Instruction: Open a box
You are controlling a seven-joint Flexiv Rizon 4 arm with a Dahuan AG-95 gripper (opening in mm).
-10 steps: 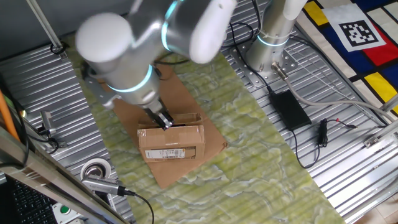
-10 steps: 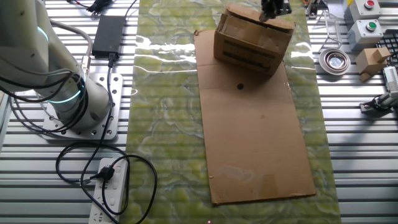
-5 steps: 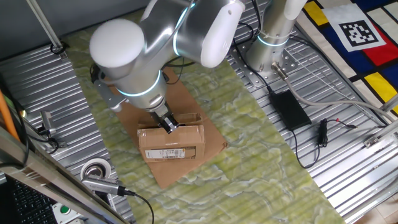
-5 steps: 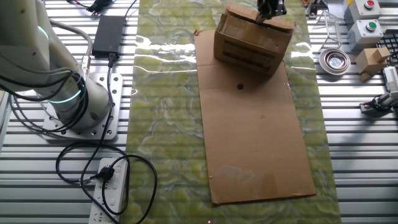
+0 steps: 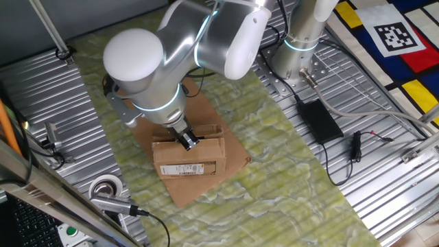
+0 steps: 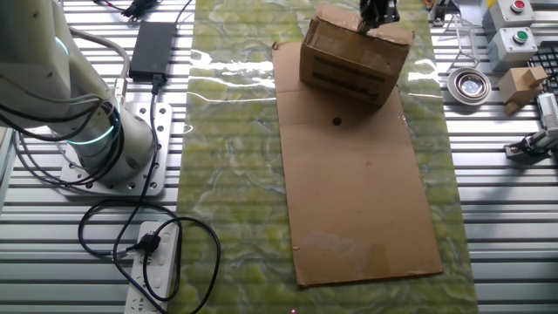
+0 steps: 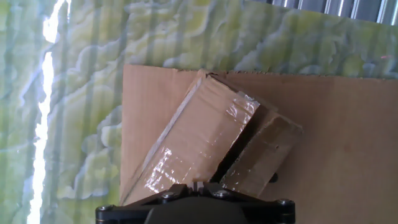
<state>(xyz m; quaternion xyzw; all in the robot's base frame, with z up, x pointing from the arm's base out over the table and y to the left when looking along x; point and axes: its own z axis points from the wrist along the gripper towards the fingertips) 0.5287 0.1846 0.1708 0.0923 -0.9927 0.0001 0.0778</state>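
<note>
The jaws (image 5: 186, 140) sit at the top edge of the box (image 5: 190, 159), at the seam where its flaps meet; in the hand view only the dark base of the hand shows along the bottom edge, so whether the jaws are closed on a flap or merely resting against it cannot be told. Over the last second the jaws have crept a little toward 3 o'clock along the box top in one fixed view, and the big silver arm (image 5: 147, 65) has swung the same way above them, while the box itself has not shifted. In the hand view, a tape-covered flap (image 7: 193, 146) runs up toward 1 o'clock with a second flap (image 7: 261, 155) beside it and a dark gap between them, which suggests the top is starting to part, not yet open. The box stands at the 12 o'clock end of a large flat cardboard sheet (image 6: 366, 192) in the other fixed view, on a green marbled mat (image 6: 235, 157) covering the table (image 6: 514, 218). A metal bowl (image 6: 472, 85) lies at 3 o'clock of the box.
</note>
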